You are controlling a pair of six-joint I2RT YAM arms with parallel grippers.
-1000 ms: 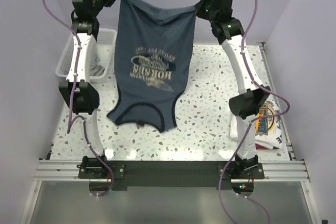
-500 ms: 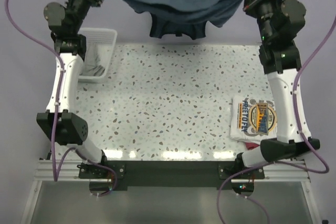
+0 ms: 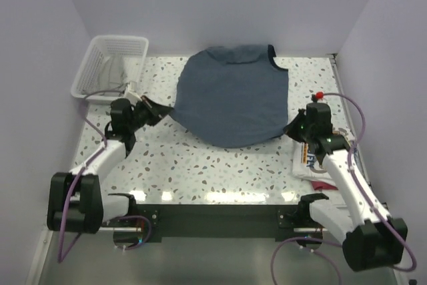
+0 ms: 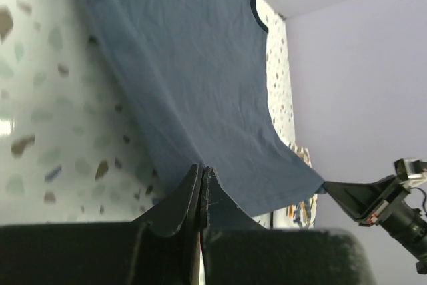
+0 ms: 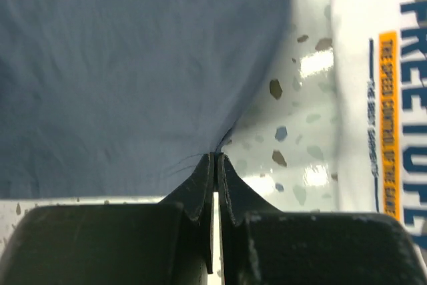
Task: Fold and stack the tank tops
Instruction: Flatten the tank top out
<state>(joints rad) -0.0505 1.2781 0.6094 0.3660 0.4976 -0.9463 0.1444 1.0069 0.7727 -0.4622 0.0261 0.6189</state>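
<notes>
The slate-blue tank top (image 3: 232, 98) lies partly on the far middle of the table, plain side up, a navy-trimmed armhole at the far right. My left gripper (image 3: 164, 109) is shut on its near left corner, seen in the left wrist view (image 4: 201, 168) with the cloth (image 4: 193, 71) stretched away from it. My right gripper (image 3: 291, 127) is shut on its near right corner, seen in the right wrist view (image 5: 216, 157) with the cloth (image 5: 133, 65) above. The white tank top (image 3: 319, 162) lies folded at the near right, partly under my right arm; its print shows in the right wrist view (image 5: 380, 98).
A white mesh basket (image 3: 111, 66) stands at the far left corner with something grey inside. Purple walls close in the far side and both sides. The table's right rail (image 3: 348, 118) runs beside the folded white top.
Both grippers have come down from high at the back, where the blue top hung between them, to a little above the table. The top now lies partly on the table, its near edge still held up. Both arms are low and forward.
</notes>
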